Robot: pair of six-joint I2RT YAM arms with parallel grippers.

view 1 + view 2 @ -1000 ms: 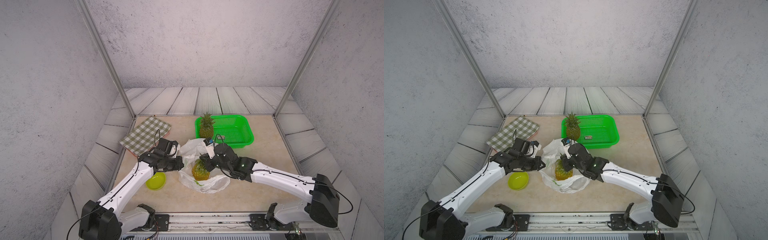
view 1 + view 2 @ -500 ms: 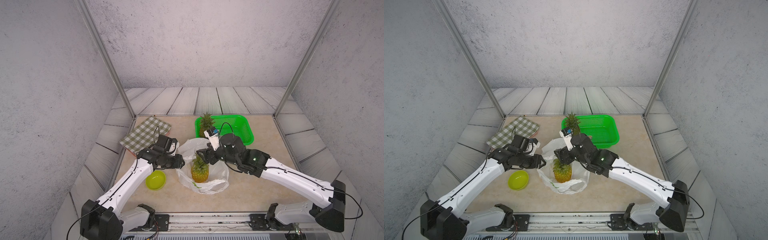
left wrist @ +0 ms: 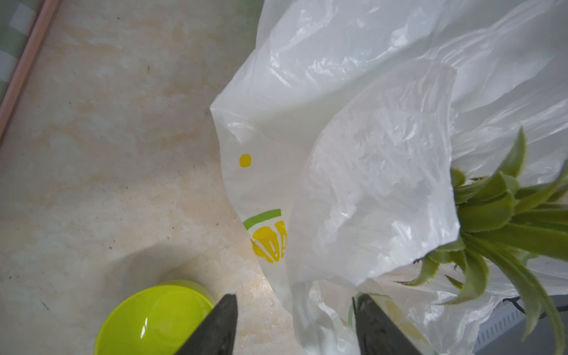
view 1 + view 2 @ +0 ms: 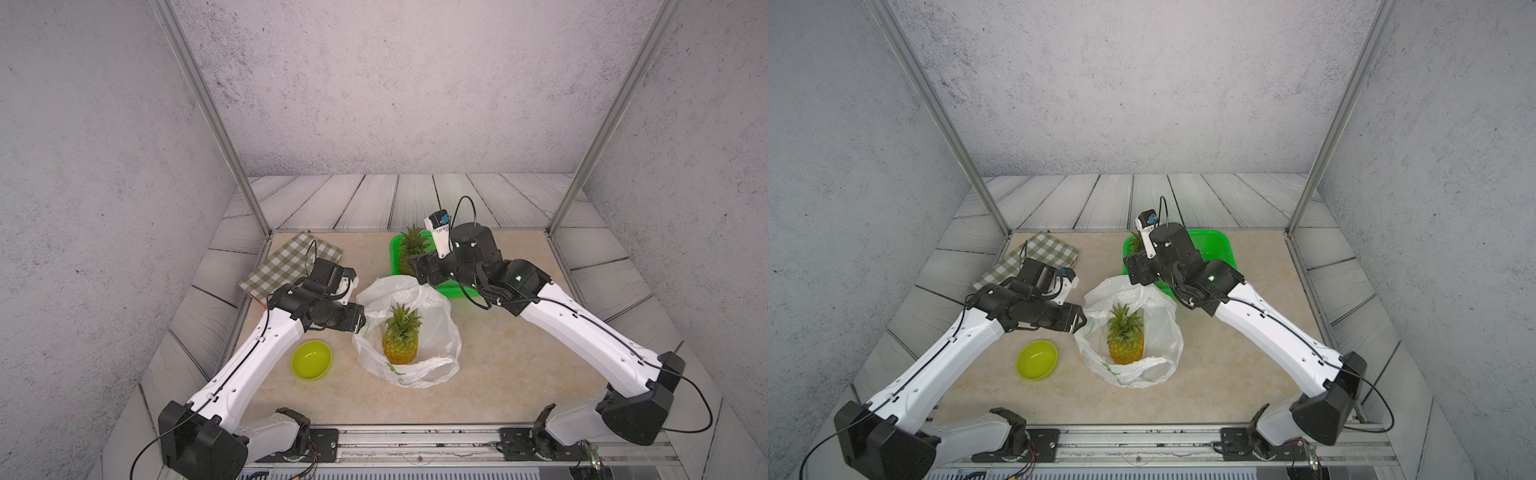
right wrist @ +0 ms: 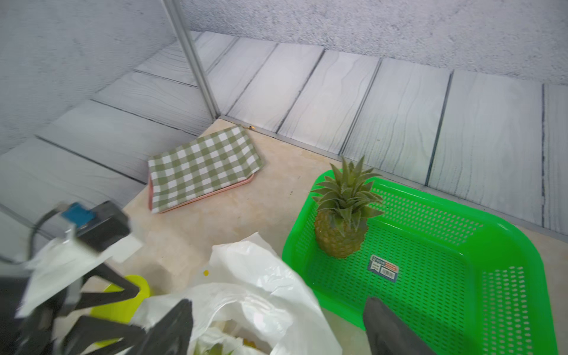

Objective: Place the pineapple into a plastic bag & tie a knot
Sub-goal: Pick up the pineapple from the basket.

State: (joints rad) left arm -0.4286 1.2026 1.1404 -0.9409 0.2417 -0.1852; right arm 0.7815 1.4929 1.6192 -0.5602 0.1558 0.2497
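A pineapple [image 4: 401, 338] [image 4: 1125, 340] stands upright inside the plastic bag [image 4: 438, 328] [image 4: 1163, 332], whose mouth gapes upward. Its green crown [image 3: 504, 215] pokes out past the white film in the left wrist view. My left gripper [image 4: 362, 324] [image 4: 1082, 322] [image 3: 295, 299] is open at the bag's left rim, with loose film between its fingers but not pinched. My right gripper [image 4: 415, 268] [image 4: 1131, 272] [image 5: 278, 302] is open and hangs above the bag's far rim [image 5: 261, 276], holding nothing. No knot is in view.
A second pineapple [image 4: 411, 249] [image 5: 341, 227] stands in a green basket [image 4: 1219, 245] [image 5: 430, 276] behind the bag. A yellow-green bowl [image 4: 311, 359] [image 4: 1037, 359] [image 3: 153, 319] sits left of the bag. A checked cloth [image 4: 291, 266] [image 5: 203, 166] lies at the back left.
Both grippers have opened. The left let go of the bag's rim. The right has risen and drawn back toward the basket, leaving the pineapple upright in the bag.
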